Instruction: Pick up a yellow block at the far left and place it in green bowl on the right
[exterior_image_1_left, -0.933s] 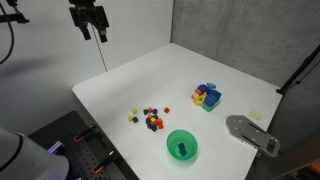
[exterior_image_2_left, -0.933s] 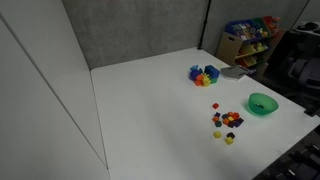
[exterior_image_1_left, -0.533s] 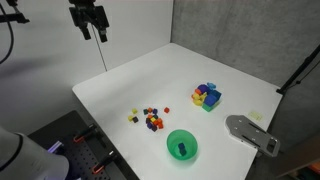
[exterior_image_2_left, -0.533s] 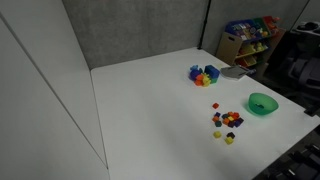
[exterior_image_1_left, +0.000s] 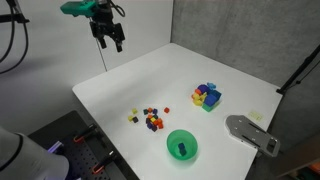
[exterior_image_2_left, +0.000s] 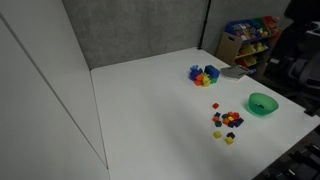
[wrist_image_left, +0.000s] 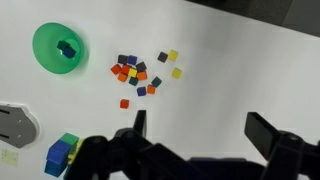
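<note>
Gripper (wrist_image_left: 198, 128) wide open, empty, high above table (exterior_image_1_left: 130, 85).

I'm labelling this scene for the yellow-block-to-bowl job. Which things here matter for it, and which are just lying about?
For the job:
- gripper, open and raised
- yellow block at the cluster's edge
- green bowl

Lying about:
- other small cubes
- stack of larger blocks
- grey metal plate
- dark piece inside the bowl
</note>
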